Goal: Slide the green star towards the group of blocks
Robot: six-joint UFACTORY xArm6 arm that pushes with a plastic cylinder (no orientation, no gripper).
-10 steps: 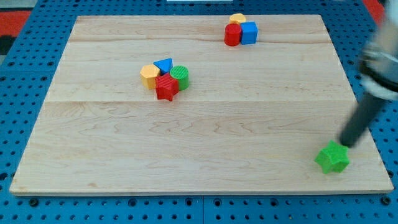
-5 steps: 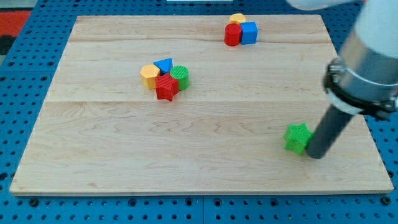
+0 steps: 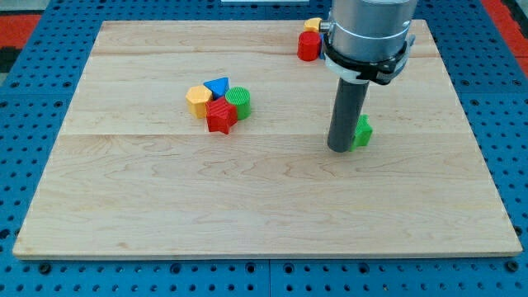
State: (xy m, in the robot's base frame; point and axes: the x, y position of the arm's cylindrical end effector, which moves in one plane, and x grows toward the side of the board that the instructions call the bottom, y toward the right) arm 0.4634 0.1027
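The green star (image 3: 361, 131) lies right of the board's middle, partly hidden behind my dark rod. My tip (image 3: 340, 149) rests on the board against the star's left side. A group of blocks sits left of centre: a yellow block (image 3: 197, 100), a blue triangle (image 3: 218, 85), a green cylinder (image 3: 239, 101) and a red star (image 3: 221, 116), all touching. That group lies well to the left of the tip and slightly higher in the view.
A second cluster sits at the view's top, partly hidden by the arm: a red cylinder (image 3: 308, 46) and a yellow block (image 3: 312, 25). The wooden board (image 3: 247, 198) lies on a blue pegboard (image 3: 511, 124).
The green star has moved from the lower right corner up and to the left. My tip moved with it and now stands on the star's left side instead of its right.
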